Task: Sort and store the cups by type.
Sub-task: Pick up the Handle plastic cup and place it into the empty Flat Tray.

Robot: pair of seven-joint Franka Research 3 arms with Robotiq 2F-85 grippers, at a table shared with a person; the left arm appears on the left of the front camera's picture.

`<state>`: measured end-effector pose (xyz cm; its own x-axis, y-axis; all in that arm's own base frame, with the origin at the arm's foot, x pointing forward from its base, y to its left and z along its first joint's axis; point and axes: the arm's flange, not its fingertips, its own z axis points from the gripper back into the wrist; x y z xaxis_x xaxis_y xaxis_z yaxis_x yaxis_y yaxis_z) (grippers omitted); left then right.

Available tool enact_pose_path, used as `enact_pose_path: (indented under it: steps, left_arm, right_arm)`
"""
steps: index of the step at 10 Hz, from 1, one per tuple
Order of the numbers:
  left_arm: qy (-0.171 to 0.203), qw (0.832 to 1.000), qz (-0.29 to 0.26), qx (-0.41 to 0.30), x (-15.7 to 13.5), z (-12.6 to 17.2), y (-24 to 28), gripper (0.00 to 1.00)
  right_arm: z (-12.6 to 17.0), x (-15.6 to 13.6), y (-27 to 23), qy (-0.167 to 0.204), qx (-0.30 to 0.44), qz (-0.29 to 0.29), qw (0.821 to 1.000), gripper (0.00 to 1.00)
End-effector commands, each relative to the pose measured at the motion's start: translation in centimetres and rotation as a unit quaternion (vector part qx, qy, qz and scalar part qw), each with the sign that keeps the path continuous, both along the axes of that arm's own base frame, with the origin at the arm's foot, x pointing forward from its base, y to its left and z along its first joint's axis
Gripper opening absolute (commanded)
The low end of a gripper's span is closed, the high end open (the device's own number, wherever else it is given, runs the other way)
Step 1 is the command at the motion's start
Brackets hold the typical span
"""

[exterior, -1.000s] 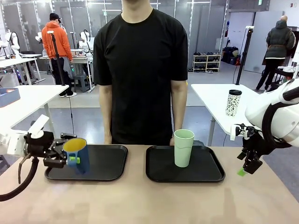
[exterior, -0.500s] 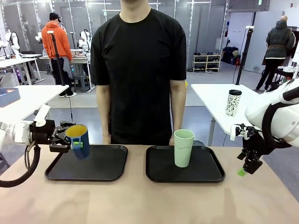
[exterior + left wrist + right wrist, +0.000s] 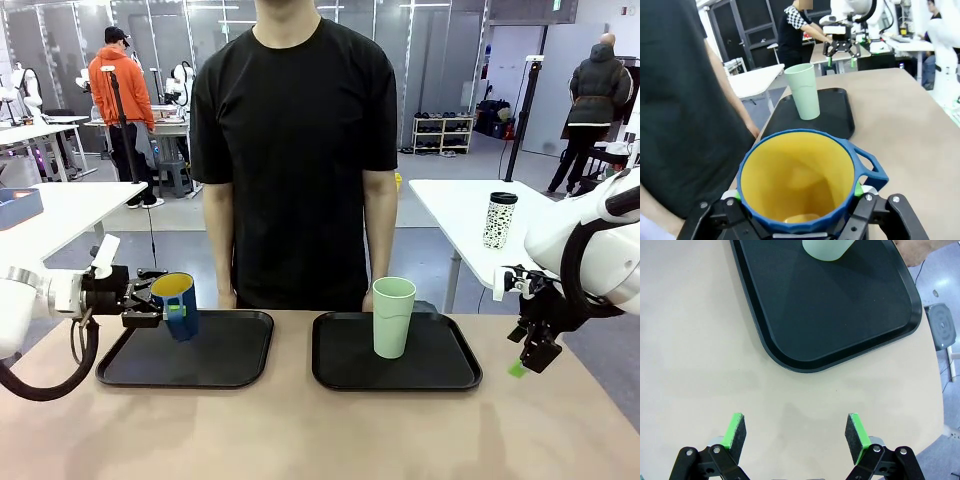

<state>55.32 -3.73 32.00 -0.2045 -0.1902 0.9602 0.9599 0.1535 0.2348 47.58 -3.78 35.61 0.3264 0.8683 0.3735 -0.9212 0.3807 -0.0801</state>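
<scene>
My left gripper (image 3: 152, 304) is shut on the dark blue handled mug (image 3: 176, 305), gripping its sides. It holds the mug a little above the far left part of the left black tray (image 3: 235, 352). The left wrist view looks down into the mug (image 3: 800, 180) and its yellow inside, with the handle at the right. The tall mint-green tumbler (image 3: 393, 316) stands upright on the right black tray (image 3: 445, 368), also seen as the tumbler (image 3: 803, 90) and its base (image 3: 827, 247). My right gripper (image 3: 530, 352) hangs open over the table's right end, and in its wrist view the right gripper (image 3: 796, 437) is above bare tabletop.
A person in a black T-shirt (image 3: 300, 150) stands at the far edge, between the trays. A white speckled cup with a black lid (image 3: 499, 220) sits on another table behind. The near tabletop (image 3: 320, 430) is bare wood.
My left gripper has carried the blue mug forward and to the right, from the tray's left edge to over its far left corner, bringing it more upright. The right arm has not moved.
</scene>
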Motion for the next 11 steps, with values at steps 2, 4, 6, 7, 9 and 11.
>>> enact_pose_path:
  steps: [2, 4, 6, 7, 9, 11]
  left_arm:
    - [-0.02, 1.0, 0.007, -0.006, 1.8, -2.0, -0.4, 0.58]
    - [-0.022, 1.0, 0.015, -0.007, 2.2, -3.5, -0.4, 0.58]
    - [-0.022, 0.999, 0.023, 0.001, 2.4, -5.0, 0.0, 0.58]
    - [-0.015, 0.999, 0.028, -0.004, 2.5, -5.7, 0.2, 0.58]
    - [-0.008, 1.0, 0.018, -0.008, 2.3, -6.6, 0.0, 0.58]
    - [0.013, 1.0, 0.015, 0.002, 3.4, -3.6, 0.5, 0.58]
  right_arm:
    - [0.0, 0.0, -0.1, 0.0, -0.002, 0.0, 1.0, 1.0]
    - [0.0, 0.0, -0.1, 0.0, -0.002, 0.0, 1.0, 1.0]
    - [0.0, 0.0, -0.1, 0.0, -0.002, 0.0, 1.0, 1.0]
    - [0.0, 0.0, -0.1, 0.0, -0.002, 0.0, 1.0, 1.0]
    - [0.0, 0.0, -0.1, 0.0, -0.002, 0.0, 1.0, 1.0]
    - [0.0, 0.0, -0.1, 0.0, -0.002, 0.0, 1.0, 1.0]
